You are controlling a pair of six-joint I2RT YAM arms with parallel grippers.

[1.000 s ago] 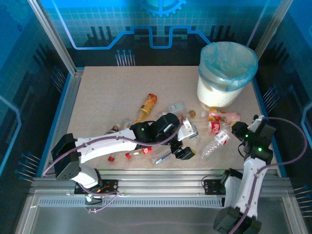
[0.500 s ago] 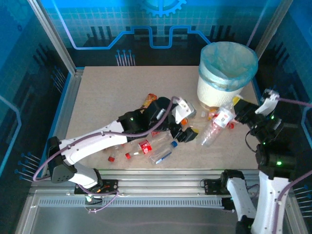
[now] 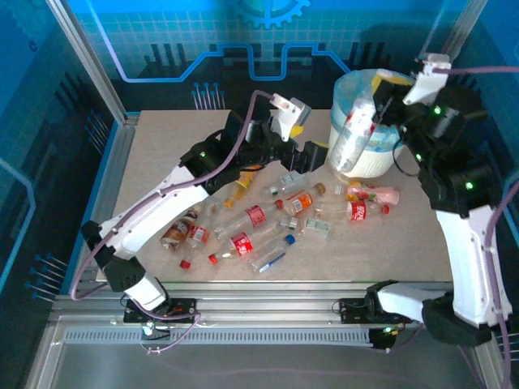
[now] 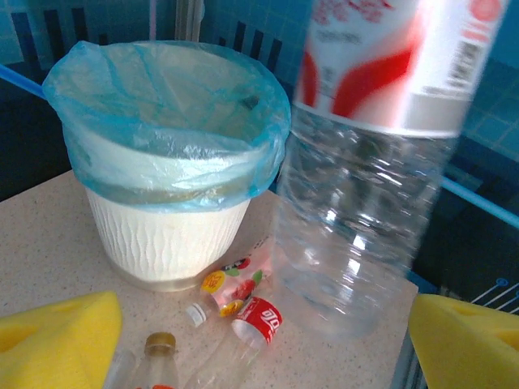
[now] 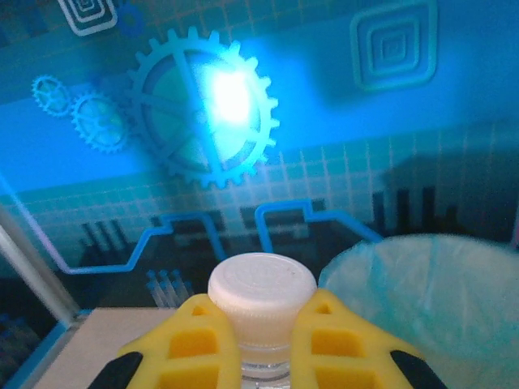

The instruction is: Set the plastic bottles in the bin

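My right gripper (image 3: 383,87) is raised beside the bin (image 3: 388,154), shut on the neck of a clear plastic bottle (image 3: 353,134) with a red and white label. The bottle hangs down in front of the bin's near-left side. In the right wrist view the yellow fingers (image 5: 195,348) clamp just under its white cap (image 5: 261,296). My left gripper (image 3: 304,144) hovers open left of the bin, nothing between its pads (image 4: 57,340). Its camera sees the bin (image 4: 162,227) and the hanging bottle (image 4: 365,211). Several bottles (image 3: 253,217) lie mid-table; a pink one (image 3: 375,194) lies by the bin's foot.
An orange-yellow bottle (image 3: 235,189) lies under the left forearm. Red-capped bottles lie near the front edge. A metal frame rail (image 3: 109,174) borders the table on the left, and blue walls close the back.
The right arm lifted the clear bottle from the table's right side up to the bin. The left arm swung from the front middle to the back, uncovering the bottles.
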